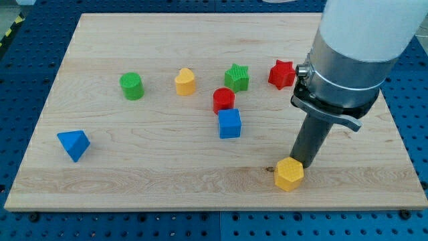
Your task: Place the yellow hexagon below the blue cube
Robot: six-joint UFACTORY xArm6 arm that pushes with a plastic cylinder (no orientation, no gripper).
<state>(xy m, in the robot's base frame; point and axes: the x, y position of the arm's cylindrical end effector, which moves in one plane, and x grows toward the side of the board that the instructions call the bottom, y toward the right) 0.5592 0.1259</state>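
Note:
The yellow hexagon (289,174) lies near the board's bottom edge, right of centre. The blue cube (229,124) sits up and to the left of it, near the middle of the board. My tip (299,161) is at the hexagon's upper right edge, touching or almost touching it. The rod rises from there into the large grey and white arm body at the view's upper right.
A red cylinder (224,100) stands just above the blue cube. A green star-like block (237,77), a red star (281,73), a yellow block (185,82), a green cylinder (132,86) and a blue triangle (73,144) lie on the wooden board (134,181).

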